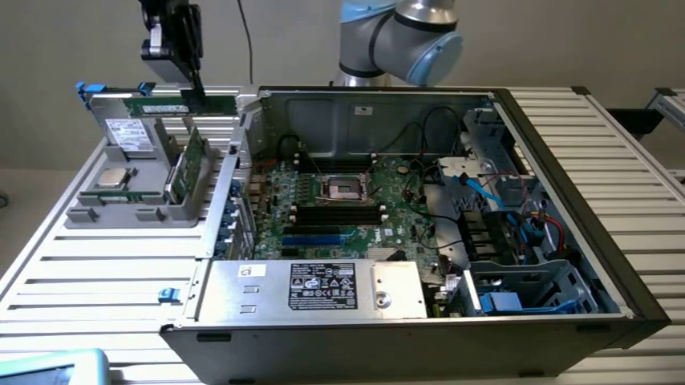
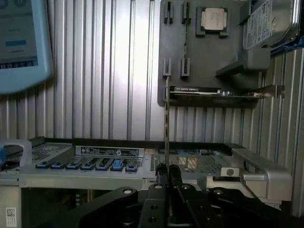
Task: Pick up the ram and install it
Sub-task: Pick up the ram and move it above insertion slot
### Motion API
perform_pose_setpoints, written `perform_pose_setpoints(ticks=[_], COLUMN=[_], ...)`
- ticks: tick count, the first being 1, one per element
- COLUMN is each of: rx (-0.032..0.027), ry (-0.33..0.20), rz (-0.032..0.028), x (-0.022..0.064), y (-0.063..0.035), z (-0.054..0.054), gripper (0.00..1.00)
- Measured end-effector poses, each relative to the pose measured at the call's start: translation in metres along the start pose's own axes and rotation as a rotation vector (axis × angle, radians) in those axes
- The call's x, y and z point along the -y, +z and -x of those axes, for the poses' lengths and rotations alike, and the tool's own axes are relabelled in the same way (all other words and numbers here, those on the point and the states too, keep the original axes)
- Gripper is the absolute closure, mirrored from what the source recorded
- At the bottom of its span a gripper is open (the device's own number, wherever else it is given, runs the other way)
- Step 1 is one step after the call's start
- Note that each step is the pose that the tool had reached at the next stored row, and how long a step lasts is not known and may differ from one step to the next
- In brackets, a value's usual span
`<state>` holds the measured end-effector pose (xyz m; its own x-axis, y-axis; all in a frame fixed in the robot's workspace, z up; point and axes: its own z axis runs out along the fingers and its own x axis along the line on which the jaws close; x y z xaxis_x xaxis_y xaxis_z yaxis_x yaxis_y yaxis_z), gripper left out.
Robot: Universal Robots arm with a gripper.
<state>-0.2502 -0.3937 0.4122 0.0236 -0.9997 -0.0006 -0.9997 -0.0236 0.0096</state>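
Ram point(image 1: 160, 105) pinched in closed claw point(image 1: 197, 95), hanging high over gap between grey parts holder point(image 1: 102, 212) on desk point(image 1: 64, 273) and open PC case point(image 1: 354, 120), close beside case's rear edge. Pick-up looks done. Motherboard memory slots point(image 1: 326, 212) look empty, so install not yet done.

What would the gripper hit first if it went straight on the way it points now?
Probably the grey holder tray or the case's rear edge. The gripper is shut on the ram, pointing down beside the tray, next to the case's rear side, so the ram's edge would likely touch first. The upright card stands close beside that line.
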Motion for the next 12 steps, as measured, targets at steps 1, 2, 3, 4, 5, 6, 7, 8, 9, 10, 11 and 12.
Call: perform_pose_setpoints(ticks=[1, 2, 3, 4, 5, 6, 7, 8, 9, 10, 11, 12], rx=[0.0001, 0.0001, 0.0001, 0.0001, 0.0000, 0.0001, 0.0000, 0.0001, 0.0000, 0.0001, 0.0000, 0.0000], ry=[0.000, 0.000, 0.000, 0.000, 0.000, 0.000, 0.000, 0.000, 0.000, 0.000, 0.000, 0.000], rz=[-0.0001, -0.0001, -0.0001, -0.0001, -0.0001, -0.0001, 0.0000, -0.0001, -0.0001, -0.0001, -0.0001, -0.0001], x=[0.0047, 0.0092, 0.0138, 0.0183, 0.0228, 0.0273, 0.0317, 0.0363, 0.0408, 0.0453, 0.0500, 0.0546], y=[-0.0006, -0.0010, -0.0013, -0.0016, -0.0018, -0.0020, -0.0022, -0.0022, -0.0023, -0.0023, -0.0024, -0.0024], z=[0.000, 0.000, 0.000, 0.000, -0.001, -0.001, -0.001, -0.001, -0.001, -0.001, -0.001, -0.001], gripper=[0.87, 0.87, 0.87, 0.87, 0.87, 0.87, 0.87, 0.87, 0.87, 0.87, 0.87, 0.87])
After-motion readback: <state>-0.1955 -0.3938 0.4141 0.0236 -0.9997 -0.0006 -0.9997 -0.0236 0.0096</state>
